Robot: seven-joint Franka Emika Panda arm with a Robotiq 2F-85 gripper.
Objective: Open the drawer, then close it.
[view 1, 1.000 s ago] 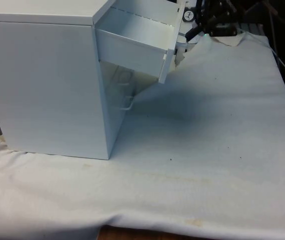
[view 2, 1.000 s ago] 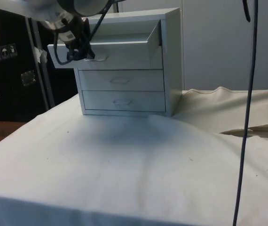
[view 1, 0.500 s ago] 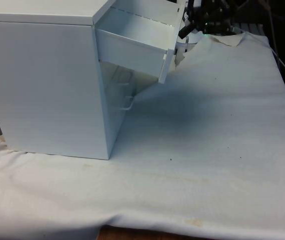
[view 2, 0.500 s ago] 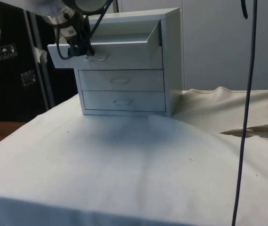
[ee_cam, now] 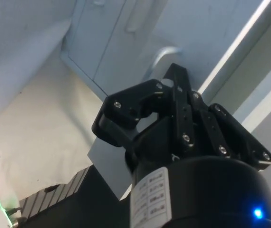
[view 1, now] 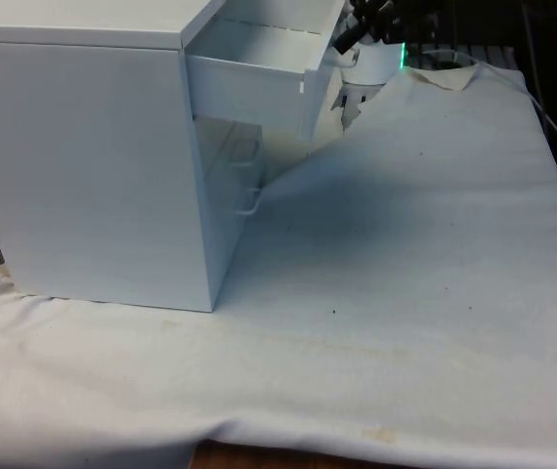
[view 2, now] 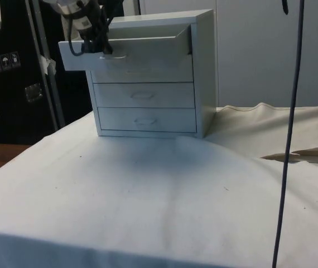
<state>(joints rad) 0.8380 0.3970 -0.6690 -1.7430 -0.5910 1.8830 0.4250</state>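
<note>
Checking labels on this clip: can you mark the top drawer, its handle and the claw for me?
top drawer (view 2: pixel 142 49): side view, on its front panel.
handle (ee_cam: pixel 160 56): wrist view, on the curved bar above the fingertips.
claw (ee_cam: pixel 177 76): wrist view, at the tips of the closed fingers by the handle.

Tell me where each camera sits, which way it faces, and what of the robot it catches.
Front view: across the table, facing the chest of drawers from its side; gripper at the top drawer.
Side view: at the table's side, facing the chest's front; gripper at the top drawer's handle.
Wrist view: on the wrist, facing the drawer fronts past the shut fingers.
All share the partly open top drawer.
</note>
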